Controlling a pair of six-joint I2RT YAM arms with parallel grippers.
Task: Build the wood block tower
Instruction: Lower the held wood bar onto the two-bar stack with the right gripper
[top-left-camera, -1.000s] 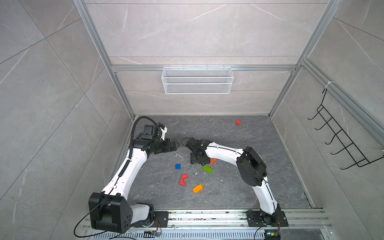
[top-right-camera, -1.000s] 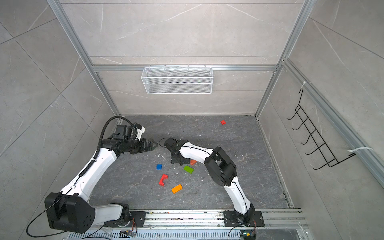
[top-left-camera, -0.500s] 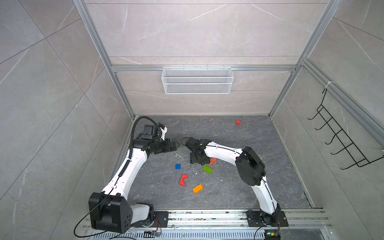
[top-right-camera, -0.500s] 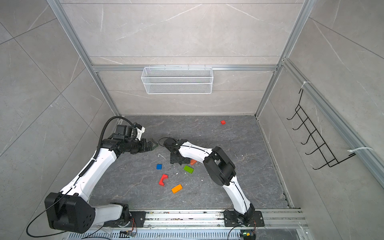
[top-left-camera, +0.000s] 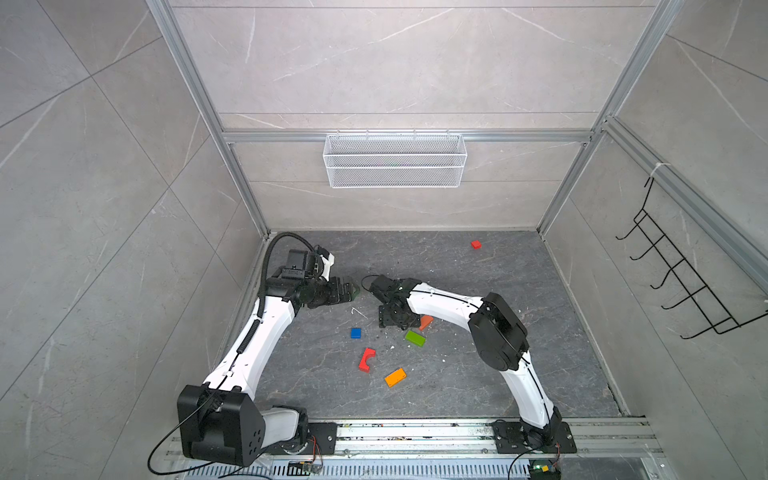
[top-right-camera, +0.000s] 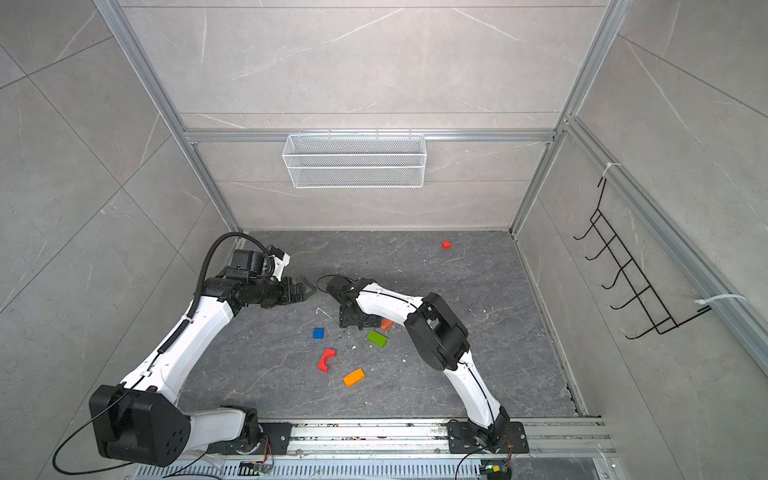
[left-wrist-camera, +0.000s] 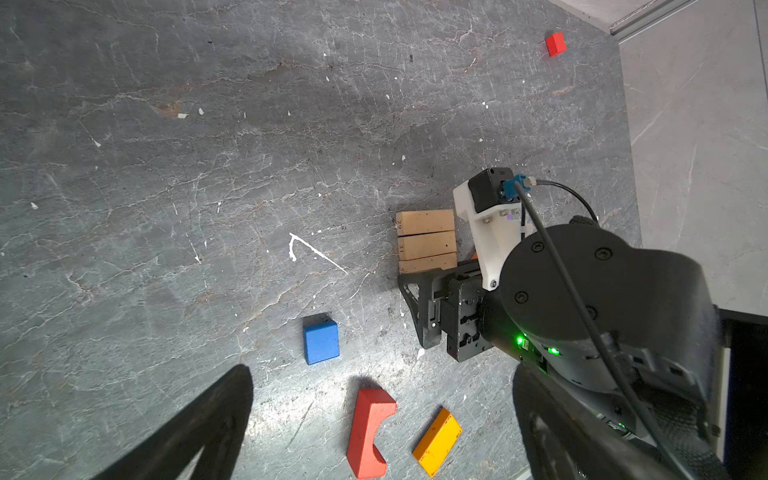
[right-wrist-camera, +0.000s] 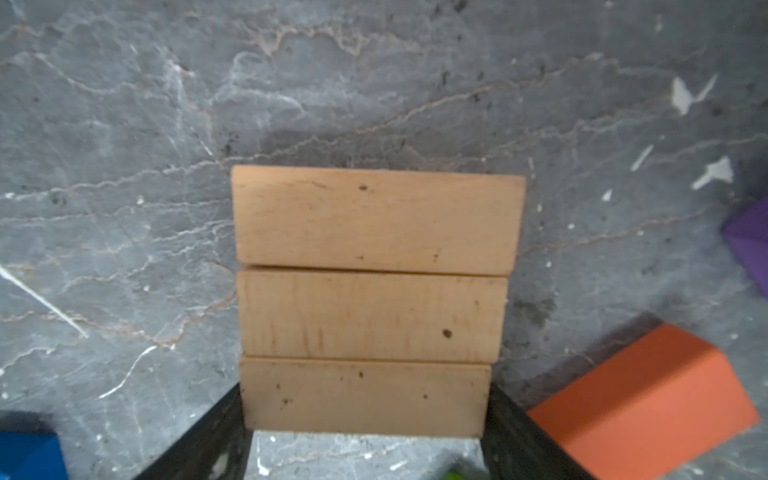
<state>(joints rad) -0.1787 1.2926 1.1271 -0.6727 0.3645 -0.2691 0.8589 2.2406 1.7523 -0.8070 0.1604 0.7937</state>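
Observation:
The wood block tower is three tan bars (right-wrist-camera: 374, 316) lying side by side on the floor, also seen in the left wrist view (left-wrist-camera: 426, 241). My right gripper (right-wrist-camera: 363, 399) straddles the nearest bar, a finger at each end with no gap showing; in a top view it (top-left-camera: 395, 322) hides the bars. My left gripper (top-left-camera: 349, 291) hangs open and empty to the left. Loose pieces lie around: orange-red slab (right-wrist-camera: 644, 399), green slab (top-left-camera: 414, 338), blue cube (left-wrist-camera: 321, 341), red arch (left-wrist-camera: 370, 432), orange bar (left-wrist-camera: 437, 441), purple piece (right-wrist-camera: 748, 245).
A small red cube (top-left-camera: 476, 244) lies alone near the back right of the floor. A white wire basket (top-left-camera: 395, 160) hangs on the back wall and a black hook rack (top-left-camera: 681, 282) on the right wall. Grey walls close in the floor.

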